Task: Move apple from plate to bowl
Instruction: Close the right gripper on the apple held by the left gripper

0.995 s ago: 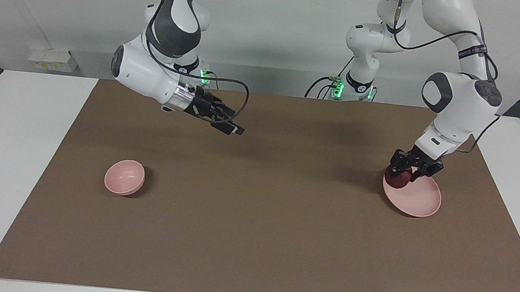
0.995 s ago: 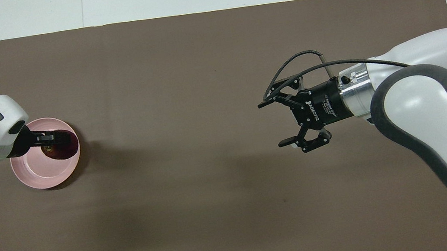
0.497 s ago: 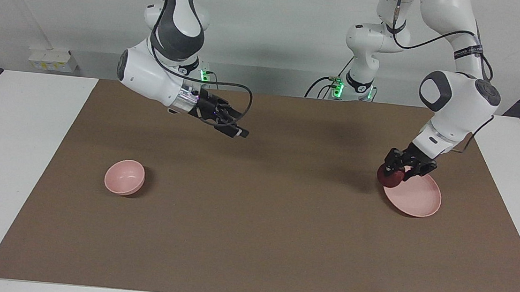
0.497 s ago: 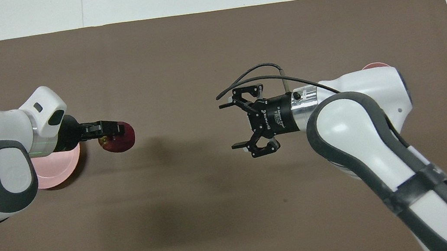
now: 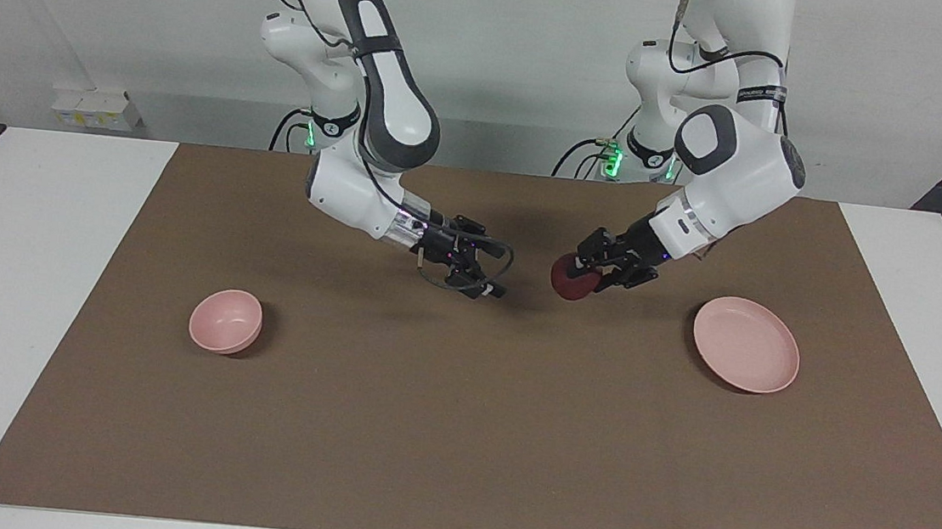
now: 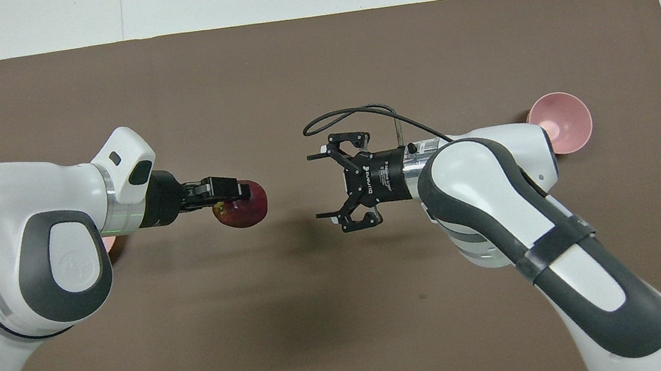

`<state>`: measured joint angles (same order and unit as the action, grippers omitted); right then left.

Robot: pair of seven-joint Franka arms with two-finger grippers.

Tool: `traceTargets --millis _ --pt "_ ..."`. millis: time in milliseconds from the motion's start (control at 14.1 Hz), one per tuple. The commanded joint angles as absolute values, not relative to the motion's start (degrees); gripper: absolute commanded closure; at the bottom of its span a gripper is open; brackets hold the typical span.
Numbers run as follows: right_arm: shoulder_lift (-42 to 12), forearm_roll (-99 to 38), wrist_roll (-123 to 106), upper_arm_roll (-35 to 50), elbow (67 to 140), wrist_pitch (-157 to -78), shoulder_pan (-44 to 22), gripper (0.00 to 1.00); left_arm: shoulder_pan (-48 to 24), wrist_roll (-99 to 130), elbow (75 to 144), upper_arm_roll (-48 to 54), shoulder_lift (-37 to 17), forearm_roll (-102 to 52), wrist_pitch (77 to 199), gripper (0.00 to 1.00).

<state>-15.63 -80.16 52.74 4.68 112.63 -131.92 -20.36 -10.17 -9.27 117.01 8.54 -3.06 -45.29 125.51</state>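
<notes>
Brown paper-like mat covers most of the white table, matte and flat. 2 white Franka arms reach in over its middle.

Flat round pale pink plate with a low rim sits toward the left arm's end of the table, nothing on it. In the overhead view it is almost fully hidden under the left arm. Small deep round pale pink bowl sits toward the right arm's end, smooth, plastic-looking, nothing in it, well apart from the plate.

Left gripper hangs over the mat's middle, pinching the small round glossy dark red apple between its fingertips. Apple is in the air, off the plate, a little yellow patch showing on top in the overhead view.

Right gripper hovers over the mat's middle too, fingers spread wide, holding nothing, mouth pointed at the apple.

Key relation: the 2 grippers face each other tip to tip, apple near the spread fingers but not touching, a clear gap between. Bowl lies on the right arm's side, so the right arm is nearer to it. Looks like a handover setup: right gripper likely needs to close around the apple's free side. Round glossy skin may slip if gripped off-centre.
</notes>
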Motion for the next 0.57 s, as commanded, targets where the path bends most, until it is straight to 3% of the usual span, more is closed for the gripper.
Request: traceTargets --millis 0,497 --pt "-18.10 -83.75 51.77 4.92 110.39 -133.50 -21.18 0.00 -10.46 -8.18 117.25 10.19 -1.67 -48.33 125.33 1.00" --pt "-18.11 -88.42 54.67 4.92 110.13 -135.44 -23.47 0.00 -11.34 -5.63 115.93 13.36 -2.81 -49.40 134.64 1.00"
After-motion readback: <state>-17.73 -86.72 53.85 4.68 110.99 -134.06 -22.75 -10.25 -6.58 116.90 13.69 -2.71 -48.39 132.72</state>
